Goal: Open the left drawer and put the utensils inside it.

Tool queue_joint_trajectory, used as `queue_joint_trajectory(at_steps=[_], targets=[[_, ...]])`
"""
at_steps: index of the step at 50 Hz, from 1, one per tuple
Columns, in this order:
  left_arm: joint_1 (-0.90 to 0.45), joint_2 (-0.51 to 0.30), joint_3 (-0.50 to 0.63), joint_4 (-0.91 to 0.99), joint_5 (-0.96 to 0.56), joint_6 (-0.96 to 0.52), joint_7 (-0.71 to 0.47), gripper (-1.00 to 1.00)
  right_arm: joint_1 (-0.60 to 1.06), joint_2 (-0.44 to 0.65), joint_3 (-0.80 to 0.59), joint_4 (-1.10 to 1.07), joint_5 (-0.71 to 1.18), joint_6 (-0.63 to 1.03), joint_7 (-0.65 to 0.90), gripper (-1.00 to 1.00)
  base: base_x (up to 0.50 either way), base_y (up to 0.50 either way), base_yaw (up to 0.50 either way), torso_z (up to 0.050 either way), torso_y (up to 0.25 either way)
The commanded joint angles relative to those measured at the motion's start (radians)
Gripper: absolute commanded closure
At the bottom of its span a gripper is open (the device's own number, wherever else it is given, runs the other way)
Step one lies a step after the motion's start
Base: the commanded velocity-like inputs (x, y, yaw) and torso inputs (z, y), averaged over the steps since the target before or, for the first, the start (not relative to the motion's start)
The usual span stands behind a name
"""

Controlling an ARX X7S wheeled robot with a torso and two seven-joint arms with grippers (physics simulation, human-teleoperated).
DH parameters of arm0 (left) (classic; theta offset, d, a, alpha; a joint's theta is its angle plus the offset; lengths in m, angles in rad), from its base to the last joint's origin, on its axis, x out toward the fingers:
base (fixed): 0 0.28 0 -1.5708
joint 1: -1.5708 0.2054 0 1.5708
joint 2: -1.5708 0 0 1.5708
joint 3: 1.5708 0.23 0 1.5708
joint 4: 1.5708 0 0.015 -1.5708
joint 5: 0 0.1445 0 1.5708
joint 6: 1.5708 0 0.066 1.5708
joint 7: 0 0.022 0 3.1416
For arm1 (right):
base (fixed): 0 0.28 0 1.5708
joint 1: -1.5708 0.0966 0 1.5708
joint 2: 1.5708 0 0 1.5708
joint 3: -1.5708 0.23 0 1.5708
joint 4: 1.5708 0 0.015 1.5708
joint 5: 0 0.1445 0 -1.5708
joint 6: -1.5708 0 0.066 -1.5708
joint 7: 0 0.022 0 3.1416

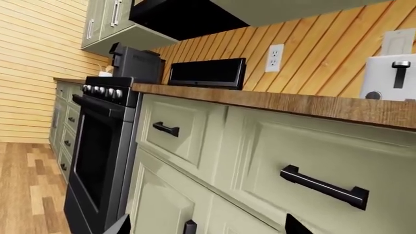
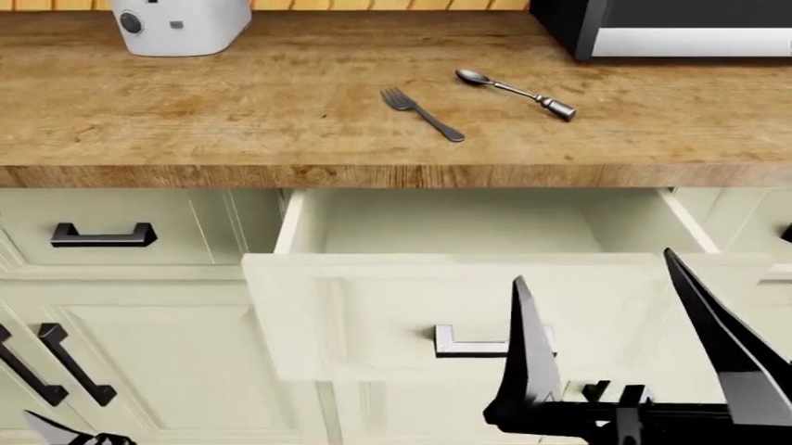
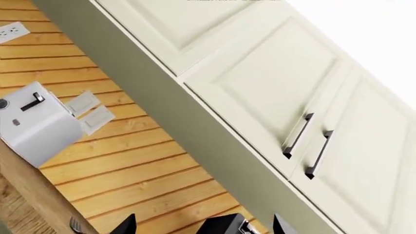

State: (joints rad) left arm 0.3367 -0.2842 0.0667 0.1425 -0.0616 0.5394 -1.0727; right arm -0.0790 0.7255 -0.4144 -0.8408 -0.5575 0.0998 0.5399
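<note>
The middle drawer (image 2: pixel 371 297) stands pulled out under the counter, its plain cream inside showing with nothing in it; its bar handle (image 2: pixel 477 343) looks pale. On the wooden counter (image 2: pixel 248 102) behind it lie the utensils: a silver fork (image 2: pixel 422 114) and, to its right, a silver spoon (image 2: pixel 515 93). My right gripper (image 2: pixel 594 278) hangs open in front of the drawer front, holding nothing; its wrist view catches the fork's tines (image 3: pixel 75 225). My left gripper (image 1: pixel 208 226) is open low at the left, facing closed cabinet fronts.
A white toaster (image 2: pixel 173 23) stands at the counter's back left and a black microwave (image 2: pixel 669 28) at the back right. A closed drawer (image 2: pixel 103 235) and cabinet doors (image 2: pixel 161 362) sit left of the open one. Further left is a black stove (image 1: pixel 101 146).
</note>
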Motion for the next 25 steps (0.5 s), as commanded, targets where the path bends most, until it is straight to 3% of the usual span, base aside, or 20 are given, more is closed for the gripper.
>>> queue_joint_trajectory(at_steps=[1, 25], targets=[[-0.003, -0.010, 0.008, 0.006, 0.016, 0.003, 0.008, -1.00, -0.002, 0.000, 0.008, -0.005, 0.011, -0.009, 0.011, -1.00, 0.00, 0.00, 0.00, 0.050, 0.000], [-0.006, -0.014, 0.014, 0.003, 0.004, -0.004, 0.012, -1.00, -0.013, -0.001, 0.016, -0.005, 0.015, -0.019, 0.025, -1.00, 0.00, 0.00, 0.00, 0.050, 0.000]])
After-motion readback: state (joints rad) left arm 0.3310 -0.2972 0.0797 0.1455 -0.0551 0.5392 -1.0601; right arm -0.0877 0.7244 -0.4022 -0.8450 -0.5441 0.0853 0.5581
